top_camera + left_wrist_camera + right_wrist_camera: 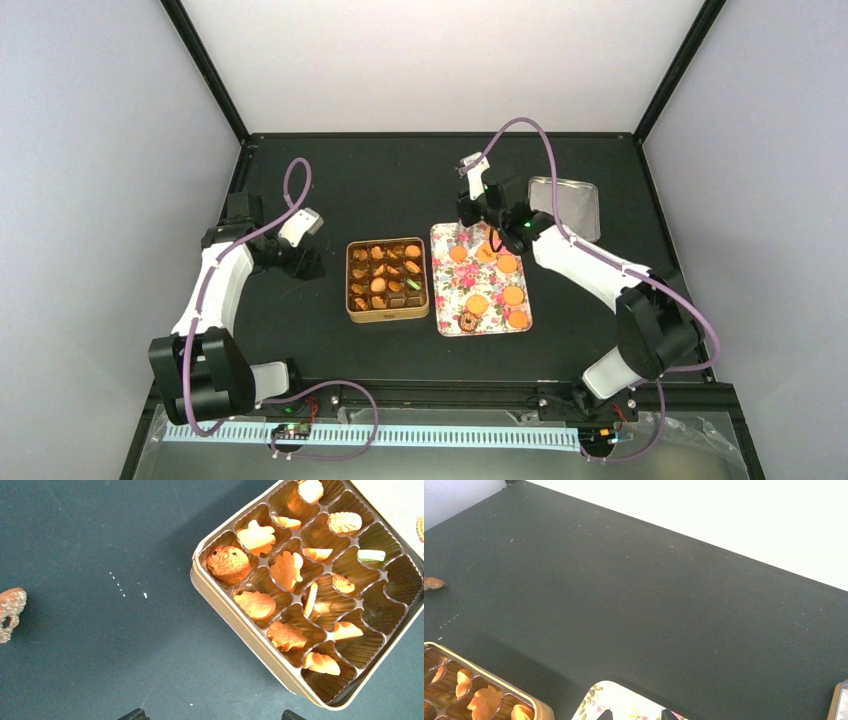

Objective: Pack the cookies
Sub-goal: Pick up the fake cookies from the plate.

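Observation:
Several round orange cookies (477, 303) and a brown ring-shaped one (467, 321) lie on a floral tray (447, 238). The square gold tin (349, 300) beside it holds orange cookies (257, 604) and a green one (371, 555) in the compartments of its plastic insert. Some compartments are empty. I cannot make out a pink one. My left gripper (305, 262) hovers left of the tin, open and empty (212, 715). My right gripper (470, 215) is over the tray's far edge, its fingertips (606, 714) a little apart with nothing between them.
A brown cookie (10, 612) lies loose on the black table left of the tin; it also shows in the right wrist view (433, 583). A silver tin lid (563, 205) lies at the back right. The tray's corner (624, 700) shows under the right fingers.

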Robot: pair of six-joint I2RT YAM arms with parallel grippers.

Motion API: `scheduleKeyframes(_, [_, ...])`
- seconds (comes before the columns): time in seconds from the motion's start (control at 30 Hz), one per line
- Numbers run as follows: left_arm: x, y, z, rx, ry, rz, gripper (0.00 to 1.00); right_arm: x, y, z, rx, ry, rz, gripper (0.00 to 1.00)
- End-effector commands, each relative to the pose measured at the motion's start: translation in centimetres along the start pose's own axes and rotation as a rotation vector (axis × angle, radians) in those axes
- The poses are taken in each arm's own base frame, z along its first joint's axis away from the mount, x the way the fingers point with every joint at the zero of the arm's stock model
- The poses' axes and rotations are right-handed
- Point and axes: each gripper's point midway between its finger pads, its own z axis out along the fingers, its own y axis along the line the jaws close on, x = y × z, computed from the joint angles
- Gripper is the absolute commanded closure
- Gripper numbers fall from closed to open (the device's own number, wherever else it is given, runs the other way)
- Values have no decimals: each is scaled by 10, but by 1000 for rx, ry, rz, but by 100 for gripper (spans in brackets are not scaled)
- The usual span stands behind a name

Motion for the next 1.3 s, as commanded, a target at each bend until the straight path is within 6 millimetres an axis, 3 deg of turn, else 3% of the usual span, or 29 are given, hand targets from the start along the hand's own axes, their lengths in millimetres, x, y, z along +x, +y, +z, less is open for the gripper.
scheduleKeyframes(0.0, [-16, -4, -15, 0, -51, 33, 29, -25, -3, -15, 11, -55, -6, 87])
scheduleKeyframes(0.4, [-13, -6, -14, 13, -45, 37, 30, -44, 10, -33, -65, -74, -31, 92])
scheduleKeyframes(0.63, [-12, -9, -15, 22, -45, 45, 30, -32, 21, -26, -127, -18, -51, 90])
scheduleKeyframes(1.27, [-11, -8, -14, 20, -42, 47, 30, -5, 23, -12, -139, 40, -75, 72])
